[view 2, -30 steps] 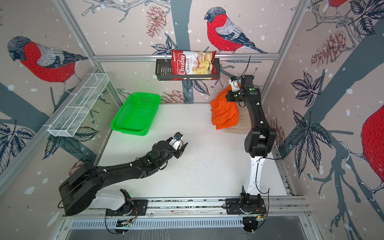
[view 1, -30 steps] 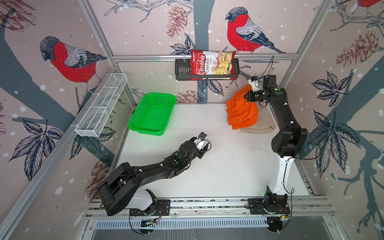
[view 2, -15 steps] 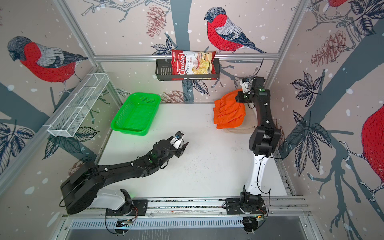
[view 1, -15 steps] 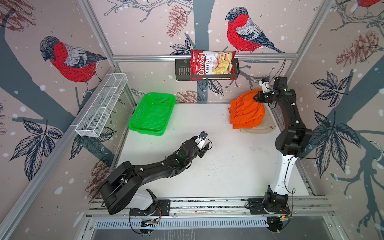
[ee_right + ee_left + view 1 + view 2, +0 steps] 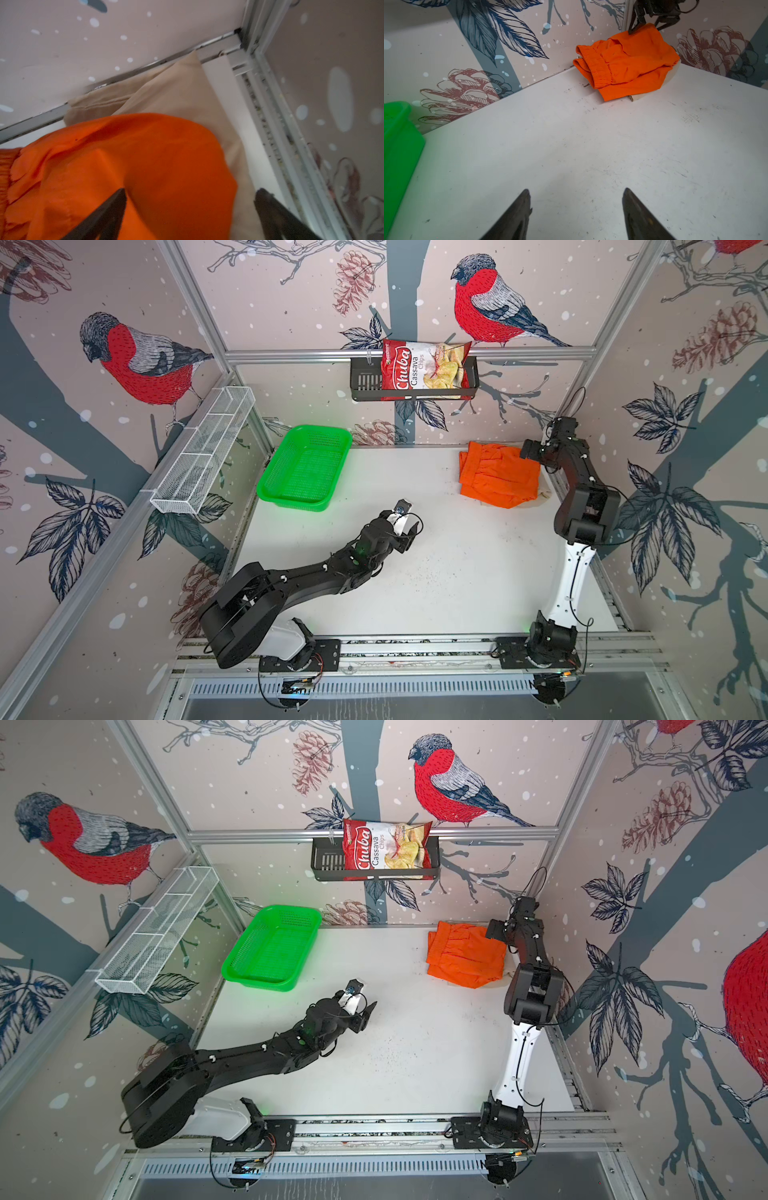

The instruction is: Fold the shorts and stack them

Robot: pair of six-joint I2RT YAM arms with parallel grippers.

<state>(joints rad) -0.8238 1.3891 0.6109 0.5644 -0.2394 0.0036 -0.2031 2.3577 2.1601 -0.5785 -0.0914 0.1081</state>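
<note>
Now the right gripper (image 5: 191, 190) is open and empty, its arm bent over the orange shorts (image 5: 496, 477), which lie on the beige shorts (image 5: 182, 91) in the far corner. The left gripper (image 5: 575, 190), open and empty too, reaches low over the table (image 5: 457, 572).

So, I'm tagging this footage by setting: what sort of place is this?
Probably a robot test cell: left arm and right arm bolted to a rail at a white table, an aluminium frame with bird-print panels.
</note>
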